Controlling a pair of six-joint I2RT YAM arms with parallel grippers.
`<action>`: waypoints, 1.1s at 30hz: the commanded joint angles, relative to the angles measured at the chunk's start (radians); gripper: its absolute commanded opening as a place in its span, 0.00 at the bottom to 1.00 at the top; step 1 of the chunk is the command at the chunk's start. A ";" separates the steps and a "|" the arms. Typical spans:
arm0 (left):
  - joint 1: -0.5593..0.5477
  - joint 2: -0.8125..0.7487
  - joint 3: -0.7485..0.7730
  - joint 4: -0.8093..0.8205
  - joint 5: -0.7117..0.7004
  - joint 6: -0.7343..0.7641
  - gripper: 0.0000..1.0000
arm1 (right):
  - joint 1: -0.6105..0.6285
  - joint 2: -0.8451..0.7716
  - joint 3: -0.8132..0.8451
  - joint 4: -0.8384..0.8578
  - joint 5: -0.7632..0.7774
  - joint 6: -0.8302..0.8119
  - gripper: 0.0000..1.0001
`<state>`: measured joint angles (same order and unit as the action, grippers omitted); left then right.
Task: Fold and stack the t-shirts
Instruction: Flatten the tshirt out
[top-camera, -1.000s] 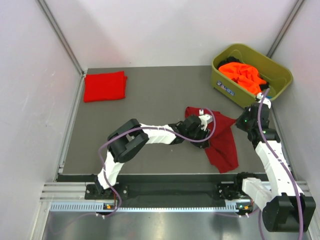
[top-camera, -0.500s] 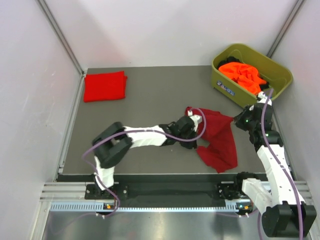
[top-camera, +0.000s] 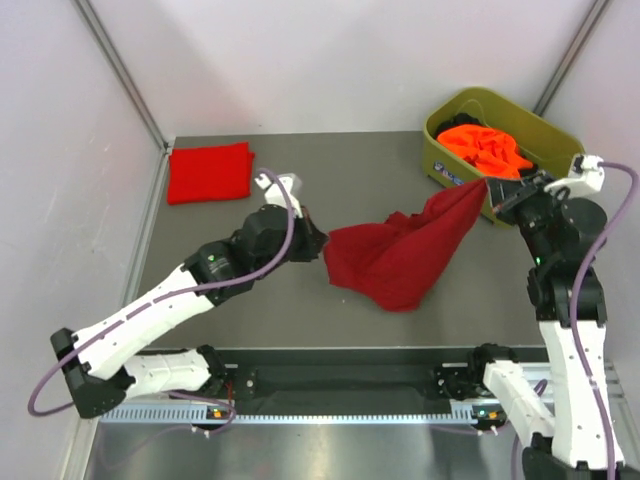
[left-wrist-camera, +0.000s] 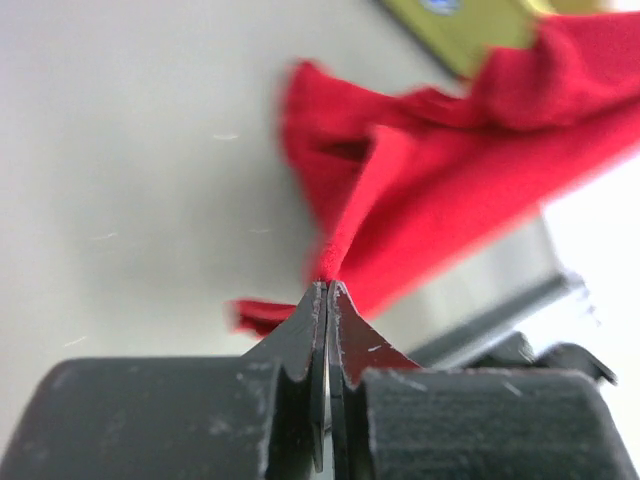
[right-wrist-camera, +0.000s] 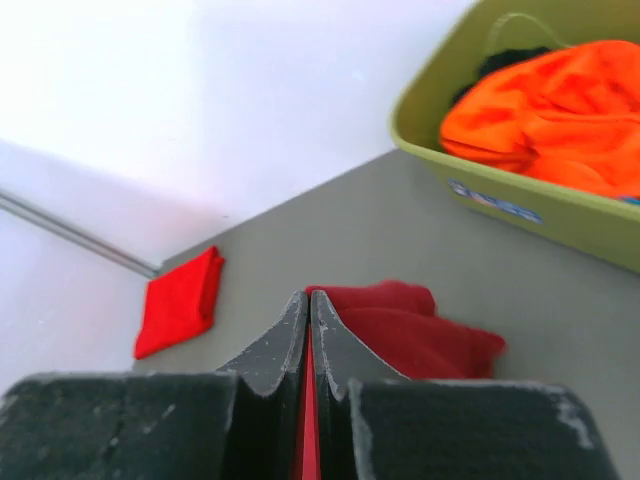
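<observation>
Crimson t-shirt (top-camera: 395, 258) stretched between left jaws and right jaws, both clamped on its edges, tub (top-camera: 452, 172) nearby

Folded t-shirt (top-camera: 208, 172) left, tub (top-camera: 441, 160) right

The crimson t-shirt (top-camera: 395, 255) is showing as soft, matt, creased cloth; the red t-shirt (top-camera: 208, 172) is looking equally matt. The tub (top-camera: 437, 155) is showing smooth plastic. The table (top-camera: 330, 180) is looking matt. The jaws of the left gripper (left-wrist-camera: 328, 288) and right gripper (right-wrist-camera: 308, 296) are looking dark, matt and scratched.
</observation>
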<state>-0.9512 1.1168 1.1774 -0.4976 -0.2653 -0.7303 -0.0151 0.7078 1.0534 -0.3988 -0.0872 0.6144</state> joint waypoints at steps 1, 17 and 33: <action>0.124 -0.028 -0.051 -0.171 -0.056 -0.021 0.00 | 0.065 0.162 0.010 0.199 -0.051 0.041 0.00; 0.690 -0.121 -0.263 -0.176 0.038 0.025 0.00 | 0.520 1.262 0.757 -0.096 -0.031 -0.179 0.45; 0.701 -0.163 -0.358 -0.044 0.141 -0.012 0.00 | 0.497 0.607 -0.065 -0.083 0.380 0.093 0.57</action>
<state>-0.2565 0.9596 0.8326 -0.6178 -0.1600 -0.7357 0.4931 1.3323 1.1168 -0.4961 0.2264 0.6556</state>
